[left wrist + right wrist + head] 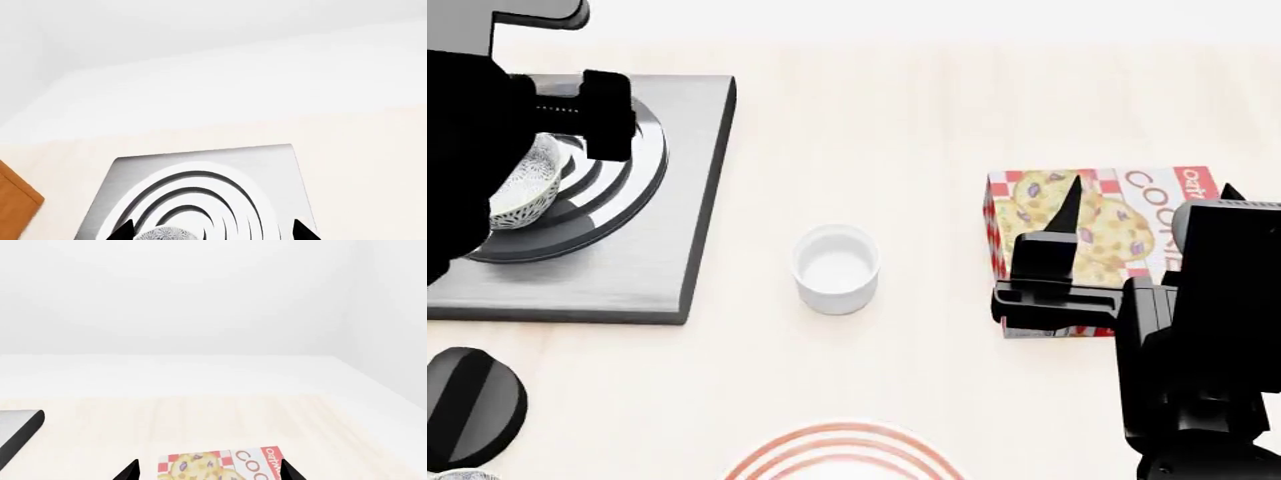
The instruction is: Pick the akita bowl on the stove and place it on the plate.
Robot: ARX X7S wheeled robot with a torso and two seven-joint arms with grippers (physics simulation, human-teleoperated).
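The akita bowl (pixel 527 185) sits on the burner rings of the stove (pixel 627 270) at the far left, half hidden by my black left arm. In the left wrist view its patterned rim (pixel 165 234) shows between the fingertips of my left gripper (pixel 213 231), nearer one of them. That gripper is open, just above the stove (pixel 200 165). Only the far arc of the red-ringed plate (pixel 843 455) shows at the near edge. My right gripper (pixel 1154 190) hangs open over a cookie box; nothing sits between the fingertips of this right gripper (pixel 209 472).
A plain white cup (pixel 835 268) stands between stove and cookie box (pixel 1094 225). A black round knob (pixel 467 405) lies in front of the stove. The cookie box (pixel 220 467) lies under the right fingers. A brown wooden edge (pixel 17 200) shows beside the stove.
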